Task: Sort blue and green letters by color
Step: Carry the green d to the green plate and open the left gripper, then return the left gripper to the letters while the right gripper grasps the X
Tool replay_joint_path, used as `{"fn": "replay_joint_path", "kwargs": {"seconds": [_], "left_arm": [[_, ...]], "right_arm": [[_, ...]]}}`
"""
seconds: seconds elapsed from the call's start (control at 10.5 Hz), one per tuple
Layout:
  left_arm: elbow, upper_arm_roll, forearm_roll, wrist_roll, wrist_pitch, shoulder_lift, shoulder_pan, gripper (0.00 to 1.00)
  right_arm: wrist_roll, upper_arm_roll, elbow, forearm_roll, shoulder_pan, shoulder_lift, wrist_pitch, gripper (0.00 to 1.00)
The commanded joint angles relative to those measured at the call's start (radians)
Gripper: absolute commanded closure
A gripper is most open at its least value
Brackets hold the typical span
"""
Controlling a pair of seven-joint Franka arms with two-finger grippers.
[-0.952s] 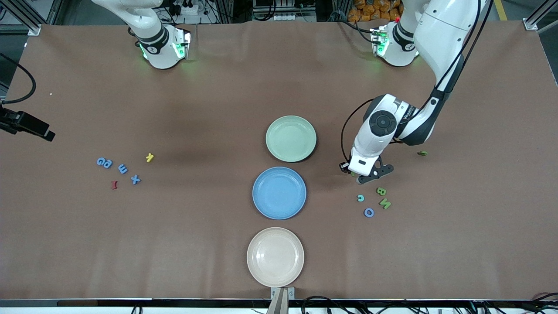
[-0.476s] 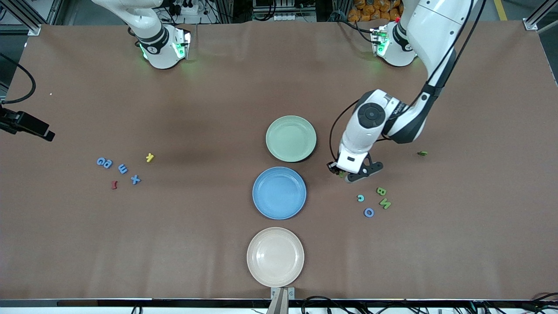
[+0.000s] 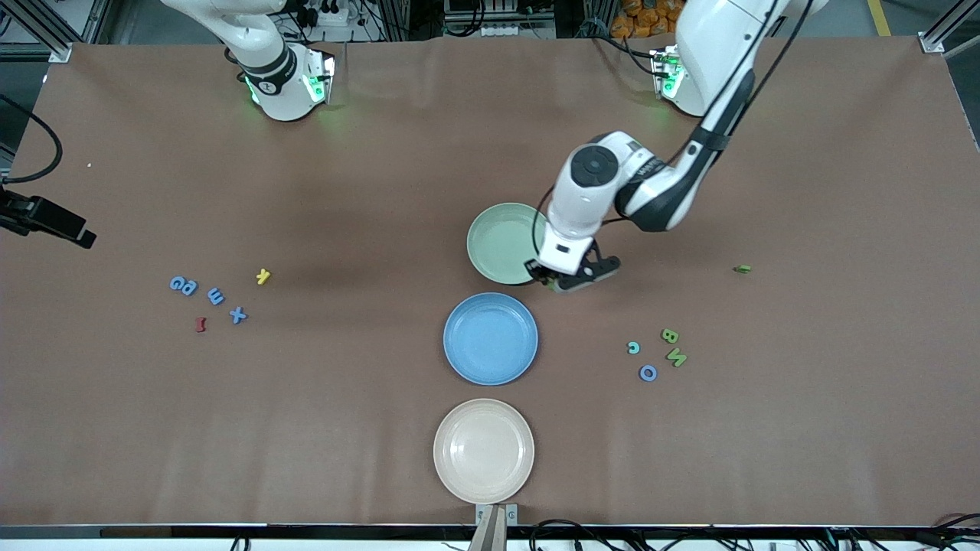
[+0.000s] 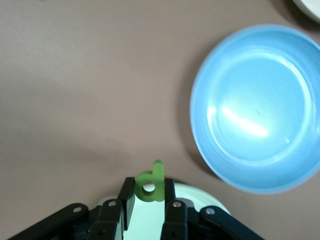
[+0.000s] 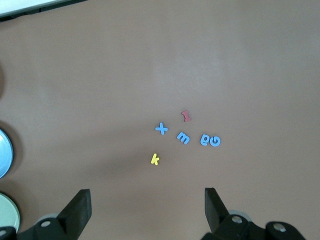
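My left gripper (image 3: 553, 282) (image 4: 148, 192) is shut on an olive green letter P (image 4: 151, 181) and hangs over the rim of the green plate (image 3: 501, 241) (image 4: 205, 200), on the side next to the blue plate (image 3: 490, 338) (image 4: 257, 107). Green letters B (image 3: 670, 335) and N (image 3: 676, 357) lie toward the left arm's end, with another green letter (image 3: 741, 268) farther out. Blue letters G (image 3: 184, 286) (image 5: 210, 140), E (image 3: 216, 296) (image 5: 183, 138) and X (image 3: 238, 314) (image 5: 161, 129) lie toward the right arm's end. My right gripper (image 5: 146, 207) waits open, high above them.
A beige plate (image 3: 483, 450) sits nearest the front camera. A yellow letter (image 3: 262, 276) and a dark red letter (image 3: 200, 324) lie beside the blue letters. A teal letter (image 3: 633, 347) and a blue O (image 3: 648, 373) lie beside the B and N.
My left gripper has carried the green P away from the B and N cluster, toward the right arm's end, to the green plate's rim. The right arm has not moved.
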Motion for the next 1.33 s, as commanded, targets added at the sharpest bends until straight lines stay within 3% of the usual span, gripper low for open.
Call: {"fn": "replay_joint_path", "kwargs": {"seconds": [0.0,0.19,0.29,0.38,0.67,0.95,1.24], "left_arm": [[0.019,0.006,0.016,-0.054,-0.005,0.022,-0.089,1.00],[0.031,0.008,0.018,-0.066,-0.007,0.049,-0.121,0.96],[0.031,0.008,0.022,-0.059,-0.007,0.056,-0.117,0.23],[0.031,0.008,0.022,-0.060,-0.010,0.057,-0.121,0.00],[0.031,0.010,0.022,-0.060,-0.098,0.051,-0.107,0.00],[0.030,0.020,0.032,-0.040,-0.125,0.031,-0.020,0.00],[0.025,0.019,0.032,0.061,-0.144,-0.012,0.127,0.00]], "right_arm": [[-0.035,0.005,-0.018,0.010,-0.034,0.040,0.024,0.00],[-0.148,0.000,-0.130,0.003,-0.063,0.040,0.119,0.00],[-0.170,0.002,-0.167,0.003,-0.083,0.047,0.162,0.00],[-0.177,0.002,-0.245,0.003,-0.098,0.038,0.243,0.00],[-0.155,0.002,-0.470,0.006,-0.097,0.043,0.547,0.00],[0.032,0.002,-0.480,0.008,-0.062,0.121,0.567,0.00],[-0.074,0.008,-0.434,0.003,-0.043,0.233,0.589,0.00]]}}
